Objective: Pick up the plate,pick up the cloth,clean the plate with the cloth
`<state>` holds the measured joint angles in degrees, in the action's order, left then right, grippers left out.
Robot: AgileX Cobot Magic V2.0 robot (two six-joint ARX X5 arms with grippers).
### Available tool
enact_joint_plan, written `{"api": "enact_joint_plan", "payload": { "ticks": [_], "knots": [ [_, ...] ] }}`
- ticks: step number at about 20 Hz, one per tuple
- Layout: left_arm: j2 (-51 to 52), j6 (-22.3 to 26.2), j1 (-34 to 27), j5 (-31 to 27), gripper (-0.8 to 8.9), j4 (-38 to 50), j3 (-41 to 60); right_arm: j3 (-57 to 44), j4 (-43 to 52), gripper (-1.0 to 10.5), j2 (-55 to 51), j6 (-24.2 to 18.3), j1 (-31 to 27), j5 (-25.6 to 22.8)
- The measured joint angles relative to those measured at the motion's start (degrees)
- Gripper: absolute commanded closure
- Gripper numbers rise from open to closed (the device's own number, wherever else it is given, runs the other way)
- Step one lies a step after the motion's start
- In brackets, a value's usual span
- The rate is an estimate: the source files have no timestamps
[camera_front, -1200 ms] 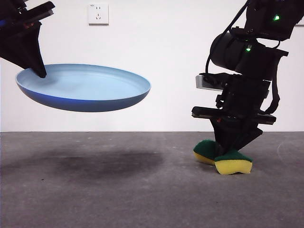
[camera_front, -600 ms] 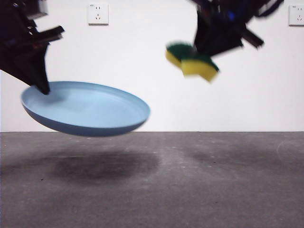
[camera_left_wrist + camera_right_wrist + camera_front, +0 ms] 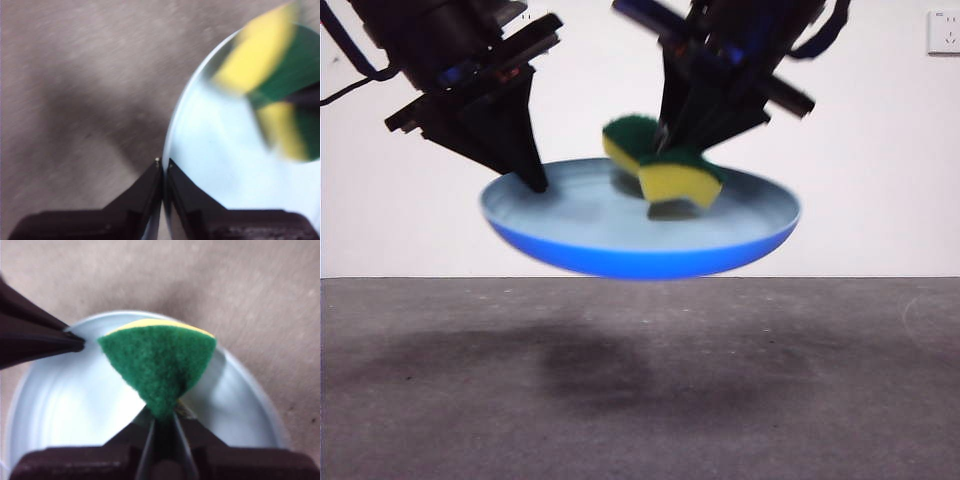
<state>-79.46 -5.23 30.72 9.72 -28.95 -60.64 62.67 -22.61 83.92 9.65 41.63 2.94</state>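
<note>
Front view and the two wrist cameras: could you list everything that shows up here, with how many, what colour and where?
plate: one, light blue, held up in the air above the table, pinched at its rim.
sponge: one, yellow foam with a dark green layer, squeezed and held over the inside of the plate; the blur hides whether it touches.
table: one, grey, below, with dark shadows under the plate.
wall: one, white, behind.
wall socket: one, white, top corner of the wall.
left gripper: one, black, jaws shut on the plate's rim.
right gripper: one, black, jaws shut on the sponge's green side, above the plate.
</note>
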Motion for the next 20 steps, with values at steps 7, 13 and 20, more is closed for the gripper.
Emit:
{"api": "enact_joint_plan", "payload": {
  "ticks": [7,13,20],
  "knots": [
    [-0.2,-0.8,-0.2,0.9,8.21,2.1,0.2,0.0,2.5,9.6,4.1,0.4,3.5,6.2],
    [-0.2,-1.0,-2.6,1.8,8.21,3.4,0.2,0.1,-10.9,9.6,4.1,-0.5,7.5,1.5],
    [-0.2,-1.0,-4.3,5.7,8.21,-1.2,0.2,0.2,-13.7,9.6,4.1,-0.7,4.9,-27.1]
  ]
}}
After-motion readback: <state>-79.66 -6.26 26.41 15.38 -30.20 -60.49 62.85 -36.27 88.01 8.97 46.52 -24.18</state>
